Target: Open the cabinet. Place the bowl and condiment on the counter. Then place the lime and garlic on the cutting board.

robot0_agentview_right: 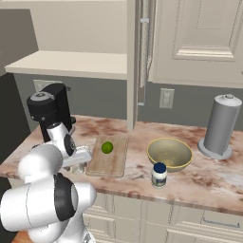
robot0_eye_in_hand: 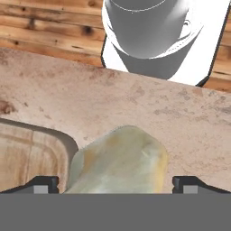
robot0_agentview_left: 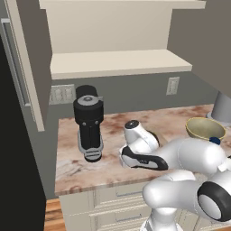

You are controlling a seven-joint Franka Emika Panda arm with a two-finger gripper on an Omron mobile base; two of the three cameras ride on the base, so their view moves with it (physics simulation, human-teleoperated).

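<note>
Garlic [robot0_eye_in_hand: 119, 160] sits low between wide-parted gripper [robot0_eye_in_hand: 115, 182] fingers, unclamped, on the surface [robot0_eye_in_hand: 149, 113] just beside the cutting board [robot0_eye_in_hand: 27, 155], probably lined up for a pinch. Pale, lumpy, waxy bulb; veined pinkish marble; grained wood with rounded corner. Lime [robot0_agentview_right: 107, 147] already on the board, bowl [robot0_agentview_right: 169, 153] and condiment [robot0_agentview_right: 159, 174] beyond it.

The cutting board [robot0_agentview_right: 109, 156] lies on the counter [robot0_agentview_right: 223, 178], and the lime [robot0_agentview_right: 107, 147] sits on the cutting board. To the right of the cutting board stands the bowl [robot0_agentview_right: 170, 153], with the condiment [robot0_agentview_right: 159, 174] just before it. The garlic [robot0_eye_in_hand: 119, 161] rests on the counter beside the cutting board's edge. The coffee machine [robot0_agentview_right: 50, 111] stands to the left, behind the cutting board.
</note>
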